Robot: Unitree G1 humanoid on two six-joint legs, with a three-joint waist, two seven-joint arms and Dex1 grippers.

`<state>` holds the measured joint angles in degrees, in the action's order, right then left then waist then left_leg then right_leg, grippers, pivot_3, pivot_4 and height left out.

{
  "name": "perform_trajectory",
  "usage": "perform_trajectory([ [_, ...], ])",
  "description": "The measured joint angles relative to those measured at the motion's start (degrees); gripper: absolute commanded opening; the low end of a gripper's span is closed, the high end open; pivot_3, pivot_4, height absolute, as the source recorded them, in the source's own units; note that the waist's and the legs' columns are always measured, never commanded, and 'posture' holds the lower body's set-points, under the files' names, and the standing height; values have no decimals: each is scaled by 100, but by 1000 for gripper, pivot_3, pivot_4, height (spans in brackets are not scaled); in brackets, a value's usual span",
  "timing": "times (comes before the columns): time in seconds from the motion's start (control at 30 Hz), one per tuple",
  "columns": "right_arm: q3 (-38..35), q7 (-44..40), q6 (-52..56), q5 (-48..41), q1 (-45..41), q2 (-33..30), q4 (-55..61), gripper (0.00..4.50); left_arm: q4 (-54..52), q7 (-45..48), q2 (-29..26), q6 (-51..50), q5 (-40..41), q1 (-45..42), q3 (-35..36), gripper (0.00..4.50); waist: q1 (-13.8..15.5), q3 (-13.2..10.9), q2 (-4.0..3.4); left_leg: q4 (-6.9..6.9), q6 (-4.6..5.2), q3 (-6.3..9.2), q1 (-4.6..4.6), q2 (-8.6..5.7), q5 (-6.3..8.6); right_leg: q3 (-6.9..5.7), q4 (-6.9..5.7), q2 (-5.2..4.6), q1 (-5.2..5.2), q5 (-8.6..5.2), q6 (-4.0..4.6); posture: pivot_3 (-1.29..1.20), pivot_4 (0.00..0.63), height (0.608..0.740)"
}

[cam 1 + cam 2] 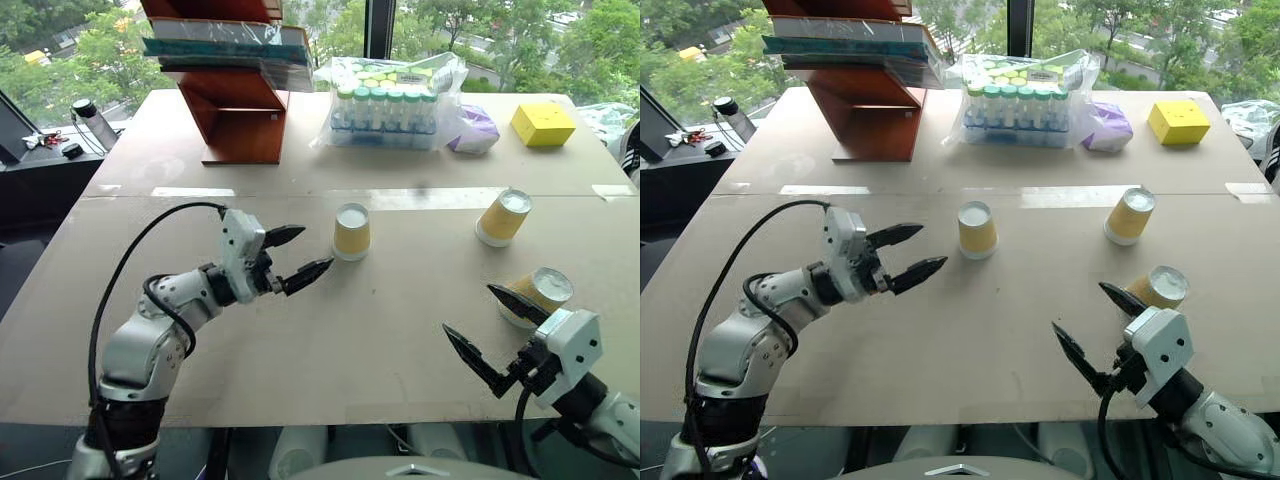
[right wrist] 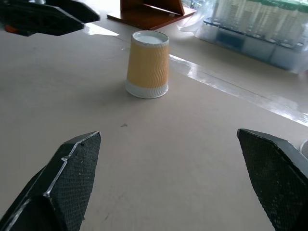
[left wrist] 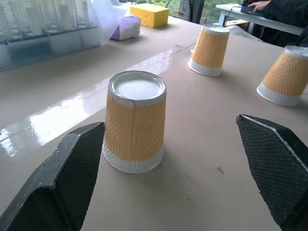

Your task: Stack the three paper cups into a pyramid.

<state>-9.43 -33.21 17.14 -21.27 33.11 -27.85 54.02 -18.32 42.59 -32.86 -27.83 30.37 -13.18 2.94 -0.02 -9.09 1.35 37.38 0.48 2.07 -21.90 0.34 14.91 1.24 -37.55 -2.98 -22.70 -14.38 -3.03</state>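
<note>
Three yellow paper cups stand upside down and apart on the table. The middle cup (image 1: 352,232) is just beyond my left gripper (image 1: 304,254), which is open and empty, its fingers pointing at the cup without touching it. A second cup (image 1: 503,217) stands farther right. The third cup (image 1: 537,295) is near the right edge, partly behind my right gripper (image 1: 482,327), which is open and empty just in front of it. The left wrist view shows the middle cup (image 3: 134,122) between the spread fingers (image 3: 62,183) but ahead of them.
At the back of the table stand a red-brown rack (image 1: 230,100) with flat packs, a plastic bag of capped tubes (image 1: 385,105), a purple pouch (image 1: 472,130) and a yellow box (image 1: 543,124). A strip of clear tape (image 1: 440,198) crosses the tabletop.
</note>
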Motion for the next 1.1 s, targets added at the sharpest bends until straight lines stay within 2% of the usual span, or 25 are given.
perform_trajectory([
  [0.1, 20, -43, -13, -32, -67, -61, 13, 4474, 420, -237, 182, -65, -330, -544, -317, 4500, -9, 1, 2, 2, 0, -2, 0, -3, 0, -4, -2, 5, 0, 2, -3, 0, 150, 740],
  [0.37, 44, 2, -180, 73, 139, -41, 18, 4474, 1506, -224, 569, 110, -840, -1161, -711, 4500, -54, 0, 3, 1, 0, 0, -3, -2, 0, -6, -4, 8, -1, 3, -4, 0, 150, 740],
  [0.63, 206, 213, -413, 331, 460, 184, 34, 4474, 2692, 232, 983, 1002, -1349, -1622, -1094, 4500, -39, 0, 3, 3, 0, -5, -4, -4, 0, -6, -4, 6, -1, 3, -5, 0, 150, 740],
  [0.73, 216, 234, -486, 376, 589, 199, 52, 4500, 3174, 375, 1129, 1311, -1474, -1792, -1161, 3623, -53, 0, 4, 3, 0, -6, -4, -4, 0, -7, -5, 7, -1, 3, -5, 0, 150, 740],
  [0.8, 216, 240, -514, 408, 626, 202, 98, 4500, 3400, 507, 1190, 1504, -1549, -1892, -1189, 2624, -57, 1, 3, 3, 0, -6, -4, -4, 0, -7, -5, 7, -1, 3, -5, 0, 150, 740],
  [1.1, 272, 327, -625, 502, 790, 303, 106, 4500, 3383, 1063, 1052, 1768, -1397, -1674, -1075, 2536, -78, 0, 3, 3, 0, 1, -2, 2, 0, -3, -7, 7, -1, 3, -5, 0, 150, 740],
])
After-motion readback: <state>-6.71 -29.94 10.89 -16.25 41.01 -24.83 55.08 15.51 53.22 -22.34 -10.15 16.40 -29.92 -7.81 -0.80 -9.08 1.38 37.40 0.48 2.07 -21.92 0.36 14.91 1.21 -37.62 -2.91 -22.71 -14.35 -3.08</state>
